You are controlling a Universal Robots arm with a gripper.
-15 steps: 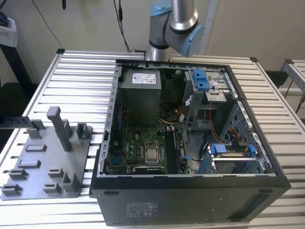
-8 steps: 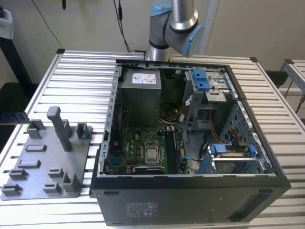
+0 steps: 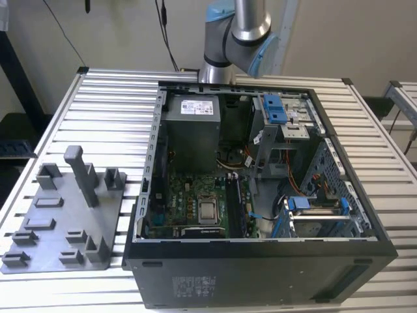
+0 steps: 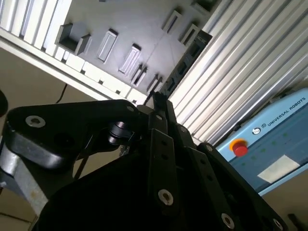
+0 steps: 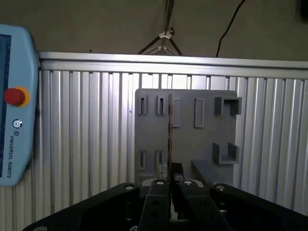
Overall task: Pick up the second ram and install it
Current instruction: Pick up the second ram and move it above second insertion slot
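Slatted metal table [image 3: 98, 98]: bears everything listed. Open computer case [image 3: 260, 274]: centre of the exterior view, with the motherboard [image 3: 195, 195] exposed at about seven o'clock inside it. Arm [image 3: 244, 26]: rises at twelve o'clock of the case. Grey holder tray [image 3: 58, 228]: at nine o'clock of the case, with an upright post [image 3: 83, 173] on it. Pale blue pendant [image 5: 17, 120] with a red button: by the table's edge. Gripper [image 5: 170, 184]: drawn narrow, fingers pinched on the item below. Second ram [image 5: 169, 130]: held at one end, with its free length reaching out over the holder tray and apart from it. It appears edge-on in the first wrist view and as a dark stick in the second wrist view. Handling, by judgement: light, stiff and thin, with smooth faces that could slip. The board is brittle and its chips and contact edge are delicate. It is best gripped on the bare flat sides near an end. The long overhang may tilt if knocked.
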